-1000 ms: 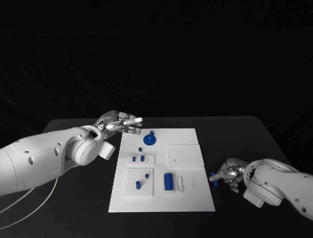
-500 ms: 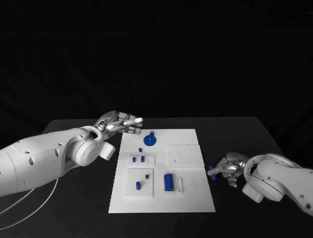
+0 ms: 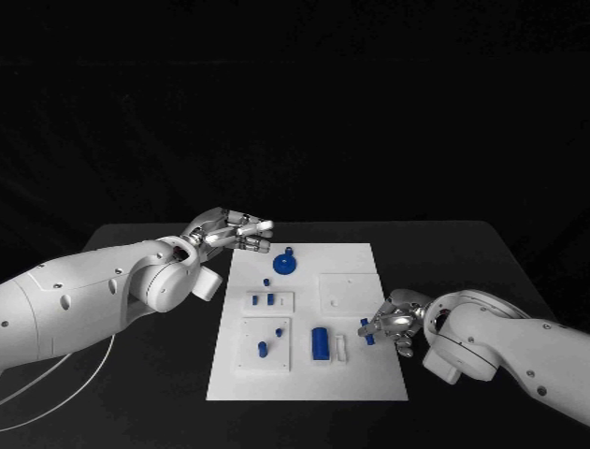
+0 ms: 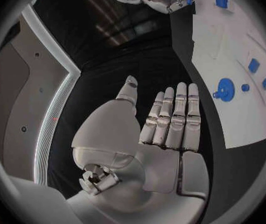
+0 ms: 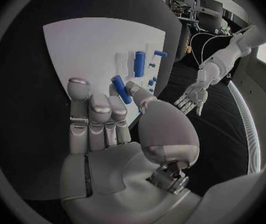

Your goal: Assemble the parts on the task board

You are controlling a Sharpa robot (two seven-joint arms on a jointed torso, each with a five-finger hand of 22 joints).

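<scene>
Left robot hand [image 3: 231,231] hovers just off the board's [image 3: 355,374] far-left corner, above the bench [image 3: 133,412]; wrist view shows its fingers [image 4: 173,114] straight and side by side, thumb apart, nothing in it. Its palm side can't be seen from the head cam. No real change there vs 1 s ago.

On the board: round blue knob [image 3: 282,265] near the far edge, small pegs [image 3: 260,300] in the left-middle plate, more pegs [image 3: 263,348] in the near-left plate, blue cylinder [image 3: 319,342] lying beside a white slot, approx board centre-near. Peg detail too small to tell upright vs lying. Square plate [image 3: 347,292] on the board's right side looks bare.

Right robot hand [image 3: 392,325] is over the board's right edge, beside the cylinder. It holds a blue peg [image 5: 121,89] pinched btw thumb and a finger; in the head view much of it shows, part hidden by fingers. Can't tell if the peg touches the board. 1 s ago this hand was off the board over the bench to its right; it has moved in toward the board, peg in the same grip.
</scene>
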